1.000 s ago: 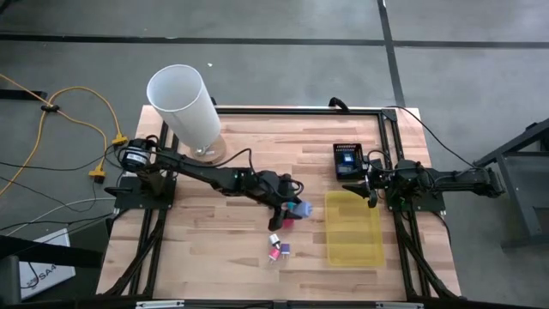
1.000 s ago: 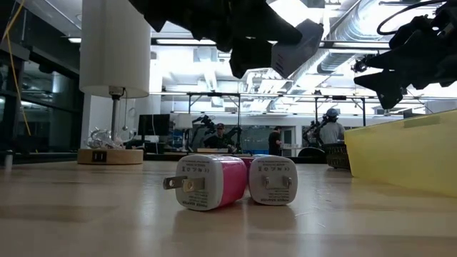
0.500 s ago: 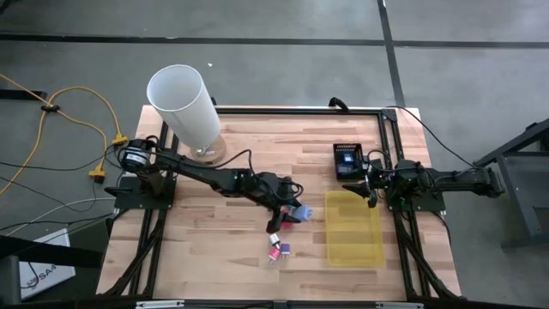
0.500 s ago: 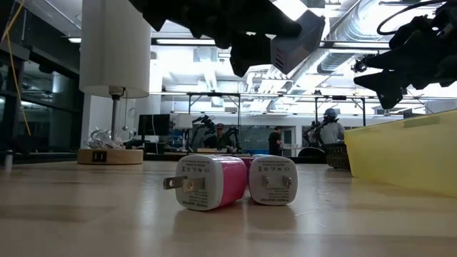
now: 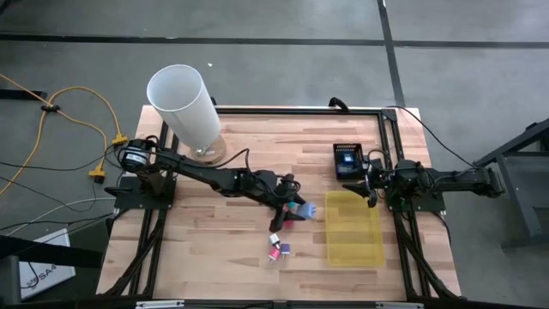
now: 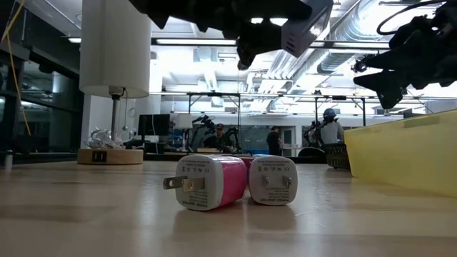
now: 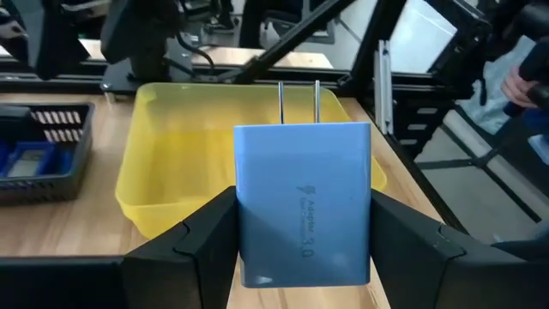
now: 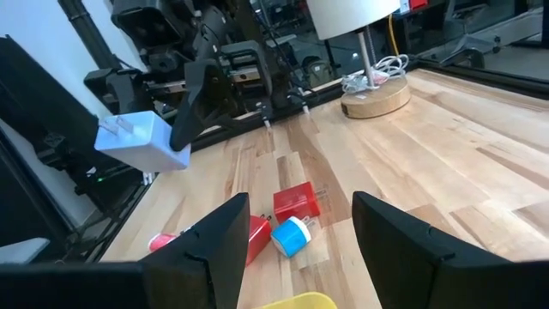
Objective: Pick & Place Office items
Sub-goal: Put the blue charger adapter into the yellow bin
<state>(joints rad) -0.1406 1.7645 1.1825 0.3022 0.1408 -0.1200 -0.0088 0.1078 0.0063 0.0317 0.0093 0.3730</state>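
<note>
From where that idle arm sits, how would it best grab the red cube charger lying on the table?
By judgement, grip the red cube charger across two opposite flat sides, coming straight down from above. It lies flat, its top face bare, but a cyan plug and another red piece crowd one side, so the right tool, open now, should straddle the freer sides.

Bare wood between chargers [image 5: 279, 249] and tray [image 5: 352, 230]; lamp [image 5: 184, 107] well clear.
</note>
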